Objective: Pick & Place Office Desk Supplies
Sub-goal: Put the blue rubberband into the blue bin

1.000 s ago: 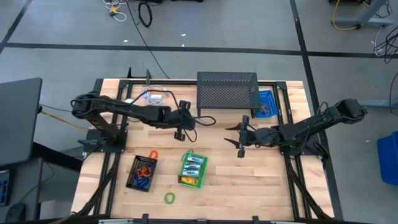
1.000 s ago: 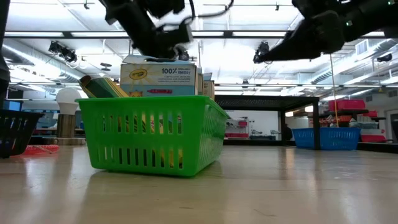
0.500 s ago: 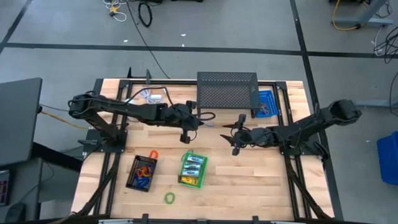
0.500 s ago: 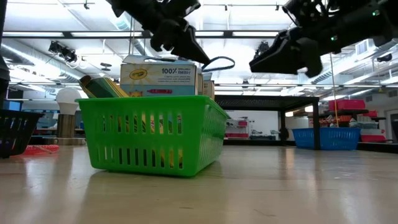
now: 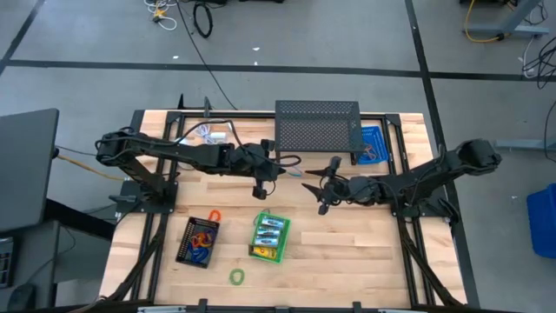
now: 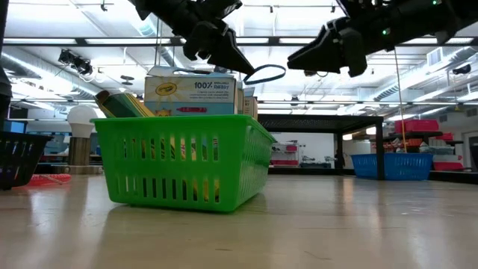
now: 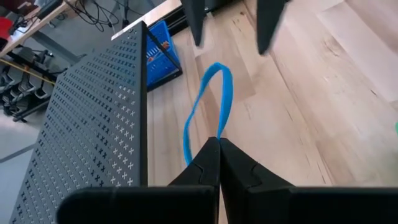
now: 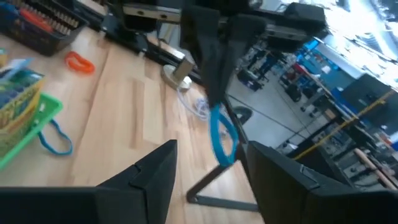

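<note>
Left wrist view: the left claw [image 7: 219, 144], pressed together on one end of a blue loop [image 7: 208, 106], holds it in the air above the desk [image 5: 365, 252], near the black perforated stand [image 7: 93, 124]. Facing it from the other side, the right claw [image 5: 323, 185] is spread, fingers just short of the loop's free end. Judged risk: the limp loop could sag or swing past those fingers, or drop if released early. Both arms reach inward over mid-desk, behind the green basket [image 5: 268, 237] of crayon boxes [image 5: 269, 230].

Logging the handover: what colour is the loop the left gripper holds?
Blue loop, pinched in the left gripper; clearest in the left wrist view.
</note>
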Robot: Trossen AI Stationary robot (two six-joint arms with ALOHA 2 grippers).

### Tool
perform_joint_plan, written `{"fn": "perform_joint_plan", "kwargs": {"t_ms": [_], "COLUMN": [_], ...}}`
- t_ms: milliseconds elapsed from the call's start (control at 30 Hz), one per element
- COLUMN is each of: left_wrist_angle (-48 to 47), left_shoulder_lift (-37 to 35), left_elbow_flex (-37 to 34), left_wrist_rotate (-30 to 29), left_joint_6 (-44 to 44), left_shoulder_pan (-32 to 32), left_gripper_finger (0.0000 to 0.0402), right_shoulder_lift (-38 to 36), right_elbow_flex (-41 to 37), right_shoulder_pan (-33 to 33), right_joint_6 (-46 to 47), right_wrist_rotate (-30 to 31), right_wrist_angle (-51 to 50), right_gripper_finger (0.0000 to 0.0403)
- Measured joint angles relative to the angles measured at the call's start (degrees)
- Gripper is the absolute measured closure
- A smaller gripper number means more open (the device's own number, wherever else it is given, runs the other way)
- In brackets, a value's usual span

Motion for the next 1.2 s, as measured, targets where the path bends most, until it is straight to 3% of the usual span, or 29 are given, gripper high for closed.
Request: {"fn": "perform_joint_plan", "kwargs": {"t_ms": [267,467,633,833,1200], "left_wrist_angle": [0.32,0.32,0.26,0.30,0.30], "left_shoulder_lift": [0.00,0.00,0.02,0.02,0.04], "left_elbow_flex": [0.00,0.00,0.00,0.00,0.00], "left_wrist_rotate": [0.01,0.03,0.32,0.51,1.50], "left_joint_6": [0.20,0.22,0.25,0.44,0.44], "left_shoulder_pan": [-0.01,-0.01,-0.01,0.00,0.02], "left_gripper_finger": [0.0401,0.0401,0.0401,0.0401,0.0401], "right_shoulder_lift": [5.32,7.62,7.72,7.72,7.72], "right_elbow_flex": [3.51,5.67,6.16,6.16,6.16], "right_shoulder_pan": [-0.57,-0.83,-0.83,-0.83,-0.83], "right_joint_6": [-1.71,-2.57,-3.09,-3.32,-3.16], "right_wrist_rotate": [0.18,4.55,6.77,6.86,7.85], "right_wrist_angle": [-0.24,-0.52,-1.03,-1.33,-1.18], "right_gripper_finger": [0.0199,0.0206,0.0261,0.0383,0.0399]}}
